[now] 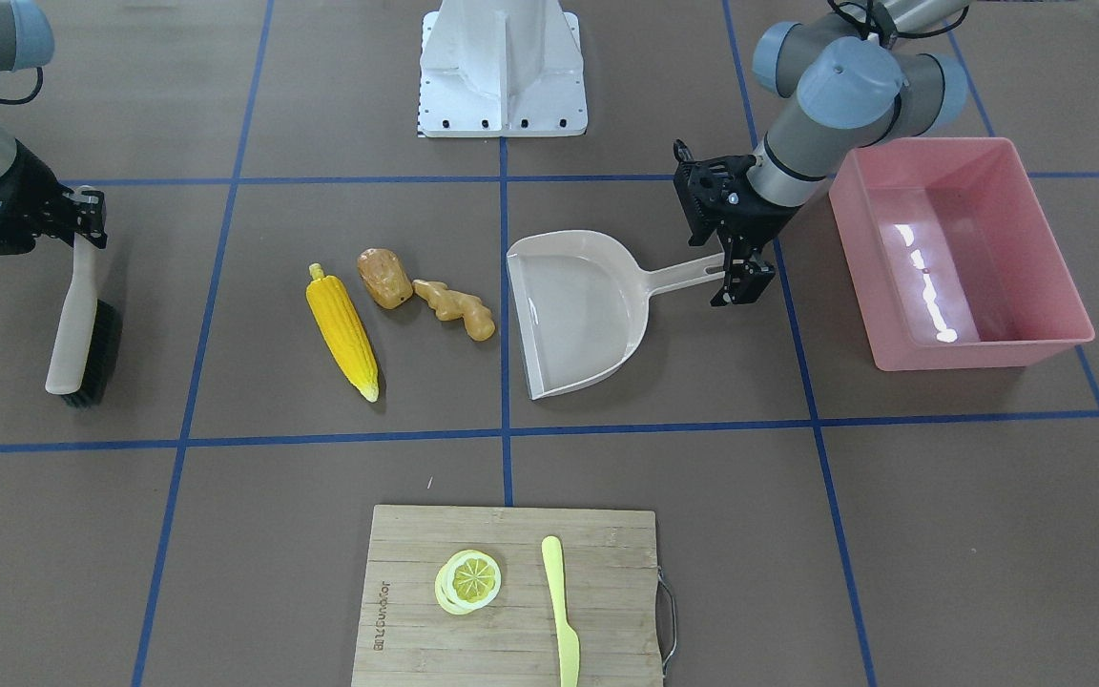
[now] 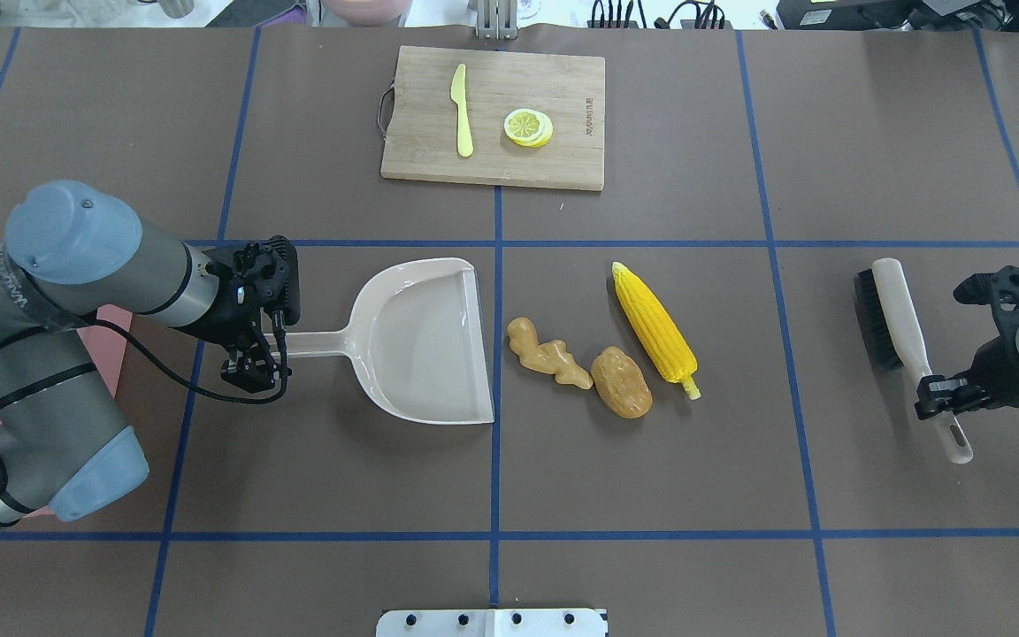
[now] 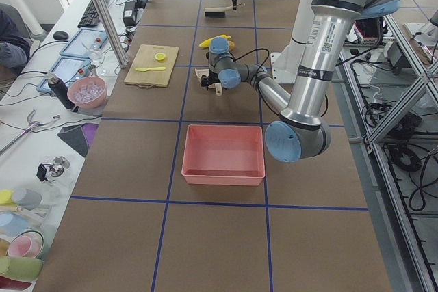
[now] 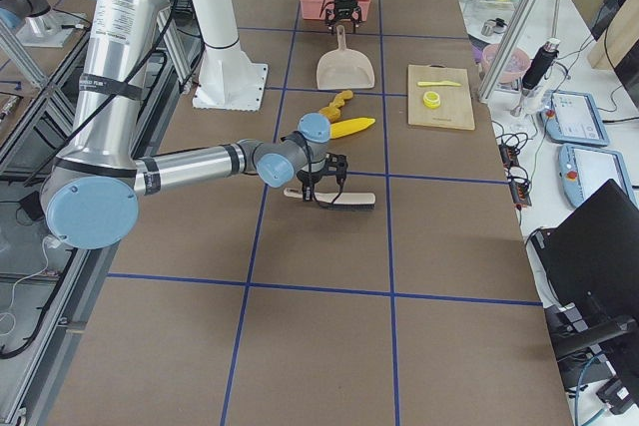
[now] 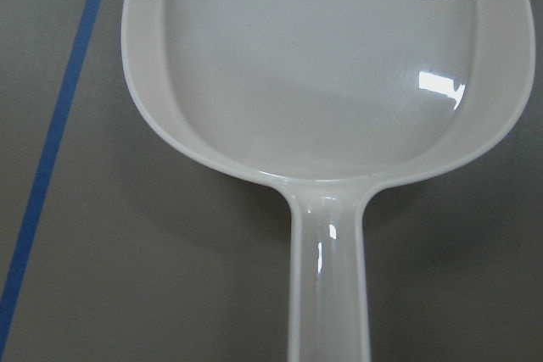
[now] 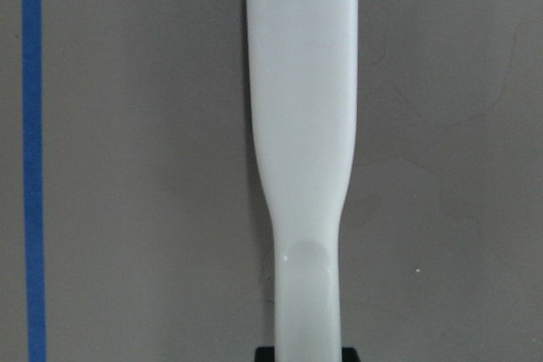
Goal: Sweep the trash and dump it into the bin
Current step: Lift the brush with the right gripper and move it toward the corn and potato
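The trash lies in a row mid-table: a yellow corn cob point(image 1: 342, 329), a tan-brown potato lump point(image 1: 384, 278) and a knobbly ginger root point(image 1: 455, 307). A beige dustpan point(image 1: 578, 315) lies flat beside the ginger, its mouth towards it. My left gripper point(image 1: 740, 277) straddles the end of the dustpan handle and looks open. No fingers show in the left wrist view, which shows only the dustpan point(image 5: 322, 82). The pink bin point(image 1: 979, 353) stands empty beyond the left arm. My right gripper point(image 1: 87, 224) is shut on the handle of a black-bristled brush point(image 1: 82, 324) lying on the table.
A wooden cutting board point(image 1: 416, 572) with lemon slices point(image 1: 468, 580) and a pale yellow knife point(image 1: 561, 601) lies at the operators' side. The white robot base point(image 1: 502, 67) stands at the opposite edge. Blue tape lines cross the brown table.
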`<state>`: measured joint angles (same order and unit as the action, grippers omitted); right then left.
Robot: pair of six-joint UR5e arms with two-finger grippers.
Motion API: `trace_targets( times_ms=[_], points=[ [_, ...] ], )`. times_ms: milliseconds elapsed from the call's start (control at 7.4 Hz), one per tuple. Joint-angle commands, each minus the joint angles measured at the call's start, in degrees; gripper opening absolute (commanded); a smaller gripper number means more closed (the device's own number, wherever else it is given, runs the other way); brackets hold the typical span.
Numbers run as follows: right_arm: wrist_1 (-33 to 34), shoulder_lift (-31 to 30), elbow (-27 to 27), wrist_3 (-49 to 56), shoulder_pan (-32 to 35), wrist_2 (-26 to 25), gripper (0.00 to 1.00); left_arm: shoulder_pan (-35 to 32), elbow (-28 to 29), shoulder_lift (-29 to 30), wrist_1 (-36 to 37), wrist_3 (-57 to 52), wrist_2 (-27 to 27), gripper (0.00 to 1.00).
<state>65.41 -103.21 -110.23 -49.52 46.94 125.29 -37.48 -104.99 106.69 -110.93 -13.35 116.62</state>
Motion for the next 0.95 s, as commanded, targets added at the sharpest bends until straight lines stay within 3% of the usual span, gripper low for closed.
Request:
trace_targets(
  times_ms=[0, 405, 810],
  points=[
    [0.85, -0.24, -3.12, 0.38, 0.6, 1.0, 0.0, 0.48, 0.57, -0.17, 0.09, -0.09, -0.17, 0.98],
    [1.65, 0.81, -6.21, 0.56, 0.88, 1.01, 0.0, 0.39, 0.57, -0.26, 0.1, -0.01, -1.21, 0.97],
    [14.88, 8.08, -9.47, 1.26, -3.08, -0.57, 0.0, 0.3, 1.01, -0.08, -0.26, -3.17, -4.3, 0.97]
  ],
)
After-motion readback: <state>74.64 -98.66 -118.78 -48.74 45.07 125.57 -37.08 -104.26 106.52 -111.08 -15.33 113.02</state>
